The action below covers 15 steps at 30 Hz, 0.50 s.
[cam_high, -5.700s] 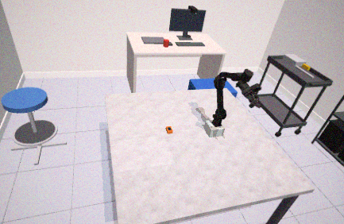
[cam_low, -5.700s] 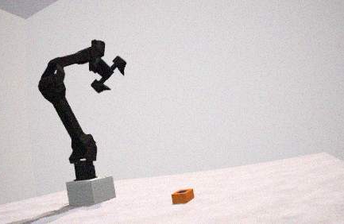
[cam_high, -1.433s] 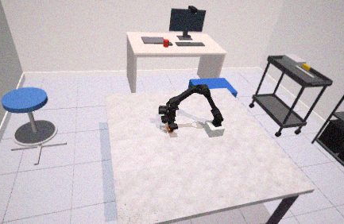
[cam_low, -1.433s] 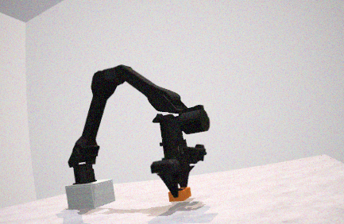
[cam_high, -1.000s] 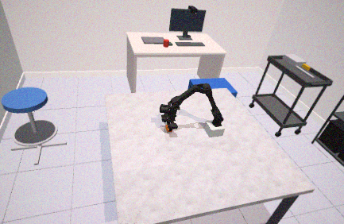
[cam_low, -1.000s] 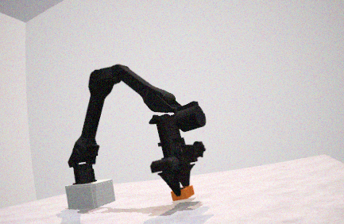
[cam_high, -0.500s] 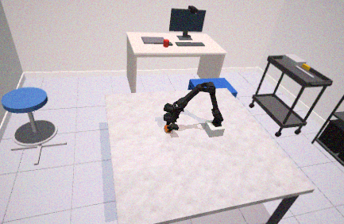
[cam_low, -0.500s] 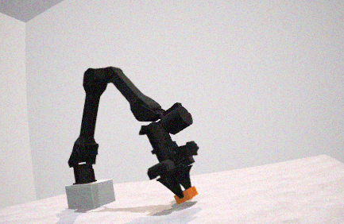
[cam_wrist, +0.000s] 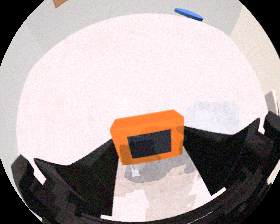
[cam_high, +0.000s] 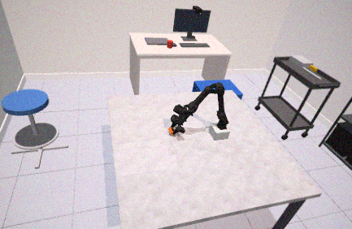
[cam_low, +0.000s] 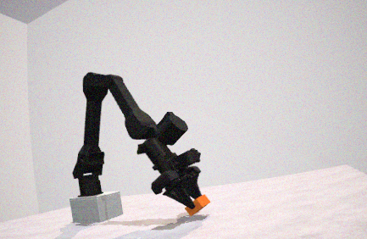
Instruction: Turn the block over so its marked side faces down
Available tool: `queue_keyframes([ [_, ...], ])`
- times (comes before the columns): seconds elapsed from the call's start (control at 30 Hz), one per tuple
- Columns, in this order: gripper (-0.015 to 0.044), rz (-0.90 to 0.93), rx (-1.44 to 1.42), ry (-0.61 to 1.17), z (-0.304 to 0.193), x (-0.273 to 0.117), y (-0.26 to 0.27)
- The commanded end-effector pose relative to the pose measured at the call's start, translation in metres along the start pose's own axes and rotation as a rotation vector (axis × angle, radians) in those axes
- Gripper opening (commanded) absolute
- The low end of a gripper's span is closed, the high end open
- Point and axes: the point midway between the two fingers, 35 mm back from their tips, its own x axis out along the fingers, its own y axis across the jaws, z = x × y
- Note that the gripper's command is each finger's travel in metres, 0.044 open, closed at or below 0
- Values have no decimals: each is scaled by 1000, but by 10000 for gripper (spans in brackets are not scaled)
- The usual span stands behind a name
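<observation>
The orange block [cam_high: 171,131] [cam_low: 202,203] [cam_wrist: 148,119] is held tilted between the fingertips of my gripper [cam_high: 174,130] [cam_low: 197,202] [cam_wrist: 148,141], which is shut on it. The gripper slants down and outward from the arm. The block's dark rectangular mark [cam_wrist: 150,144] shows in the wrist view, on the side facing back toward the gripper, so it faces obliquely upward. In the exterior view the block is low over the table [cam_low: 264,212] [cam_high: 196,170], its lower corner close to the surface. Whether that corner touches is hard to tell. The mark does not show in the top and exterior views.
The arm's pale base block [cam_high: 220,133] [cam_low: 96,208] stands on the table beside the held block. A desk [cam_high: 180,54], a blue stool [cam_high: 25,101] and a dark cart [cam_high: 291,111] stand beyond the table.
</observation>
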Motion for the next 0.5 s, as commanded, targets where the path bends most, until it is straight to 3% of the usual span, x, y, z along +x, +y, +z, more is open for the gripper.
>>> queue_keyframes([
  [0.0, 0, 2, -6, -53, 2, -6, 1],
  [0.47, 0, 1, 2, -176, 2, 16, -2],
])
